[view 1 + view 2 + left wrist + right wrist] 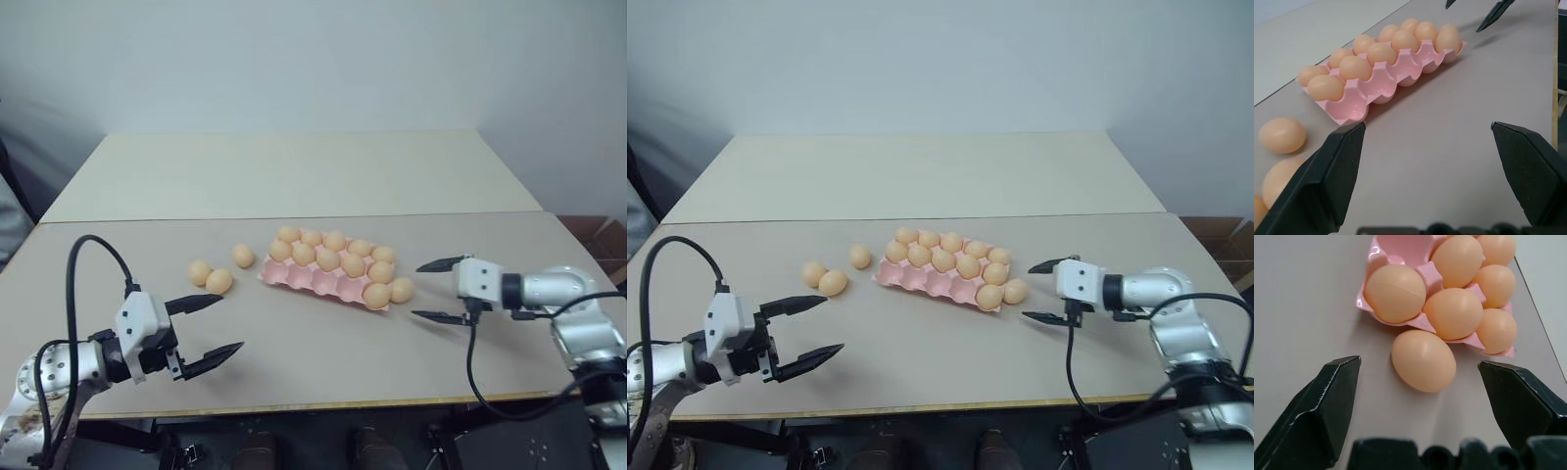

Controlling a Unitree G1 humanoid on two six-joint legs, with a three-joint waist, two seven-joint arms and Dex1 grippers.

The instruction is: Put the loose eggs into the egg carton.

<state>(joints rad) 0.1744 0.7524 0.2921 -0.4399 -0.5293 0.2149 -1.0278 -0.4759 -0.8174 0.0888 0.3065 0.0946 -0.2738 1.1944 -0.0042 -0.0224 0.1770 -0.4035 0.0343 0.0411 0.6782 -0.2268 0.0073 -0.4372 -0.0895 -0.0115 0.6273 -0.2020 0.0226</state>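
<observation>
Four loose eggs lie on the grey-beige table (294, 362) outside the egg carton (306, 280). Starting at the left gripper (208, 328): its black fingers stand wide apart with nothing between them, hovering low over the table. Just beyond its far finger sits a touching pair of eggs (211, 278), and a little farther on, toward the carton, a single egg (244, 256). The pink tray lies beyond these, midway between the two hands, with its far rows filled and most of the cups in the row nearest the robot bare.

At the carton's right end a fourth egg (1423, 360) rests on the table, touching or nearly touching the tray's edge. The right gripper (438, 291) points straight at it, fingers spread wide and empty, the egg sitting squarely in the gap ahead of the tips.

My guess is these eggs are light, smooth and hard-shelled, so they will roll or squirt out if nudged off-centre, and could crack if real. The safest hold looks to be across the widest middle, one finger on each side, closed gently. The carton itself looks light and may slide if bumped, so the egg beside it wants a clean approach.
</observation>
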